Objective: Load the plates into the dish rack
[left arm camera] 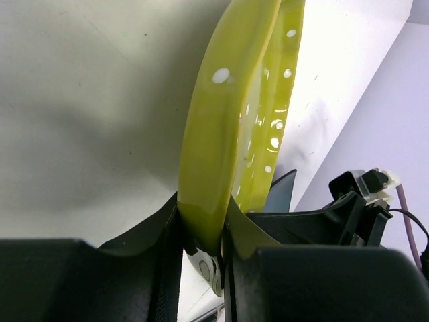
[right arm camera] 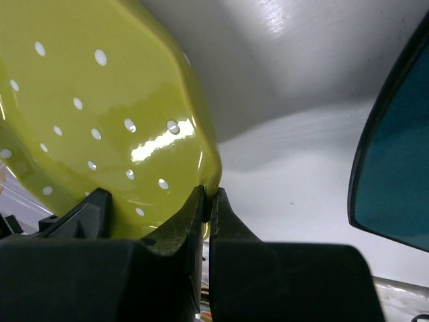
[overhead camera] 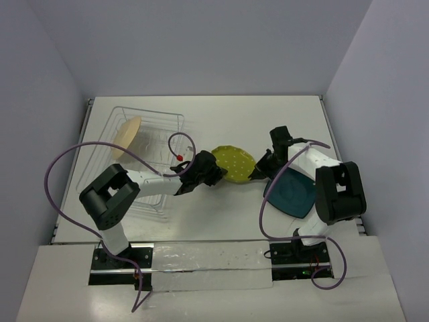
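The yellow-green scalloped plate (overhead camera: 234, 163) with white dots is held tilted above the table's middle, between both arms. My left gripper (overhead camera: 213, 173) is shut on its left rim; in the left wrist view the plate (left arm camera: 228, 134) stands edge-on between the jaws (left arm camera: 203, 228). My right gripper (overhead camera: 258, 171) pinches the opposite rim of the plate (right arm camera: 100, 121) at its fingertips (right arm camera: 208, 198). The dark teal plate (overhead camera: 291, 191) lies flat at the right. The cream plate (overhead camera: 126, 136) stands upright in the dish rack (overhead camera: 157, 121) at the left.
The rack's near end lies under the left arm's forearm. Purple cables loop over both arms. The teal plate's edge (right arm camera: 395, 168) is close beside the right gripper. White walls border the table on three sides.
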Controlling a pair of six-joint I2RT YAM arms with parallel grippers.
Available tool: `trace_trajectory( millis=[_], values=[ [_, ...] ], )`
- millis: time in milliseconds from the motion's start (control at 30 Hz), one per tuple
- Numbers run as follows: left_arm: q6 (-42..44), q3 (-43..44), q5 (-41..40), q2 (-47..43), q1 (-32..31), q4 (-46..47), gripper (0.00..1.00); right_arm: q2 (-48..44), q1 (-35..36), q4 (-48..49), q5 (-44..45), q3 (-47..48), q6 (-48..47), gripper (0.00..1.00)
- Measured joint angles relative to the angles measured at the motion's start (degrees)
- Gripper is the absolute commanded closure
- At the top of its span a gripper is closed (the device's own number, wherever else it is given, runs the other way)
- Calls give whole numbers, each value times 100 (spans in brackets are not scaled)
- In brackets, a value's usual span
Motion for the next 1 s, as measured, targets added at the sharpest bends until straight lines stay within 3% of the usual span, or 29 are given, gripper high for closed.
trace_trajectory(
  millis=[100,200,233,300,533,867,1000],
  values=[
    [152,40,-30,-1,-18,4,100,-51,23,-47,76,1,-48,67],
    [680,283,-264,-5,-110,-239,100,-240,88,-131,91,12,-264,32],
    [874,349,-376,-14,-164,-344,100,-367,123,-152,80,30,-323,24],
    [1256,478,-594,-47,-262,-525,100,-634,174,-202,95,101,-472,17],
    [2521,763,-1131,-296,-366,-1007,100,-1437,200,-299,642,385,-974,13],
    [5589,1153,-1248,-1372,-382,-659,100,-3284,159,-243,1306,398,-1506,13],
    [7092,1511,-1380,-1796,-400,-375,100,-3451,74,-247,1501,392,-1651,1]
  ],
)
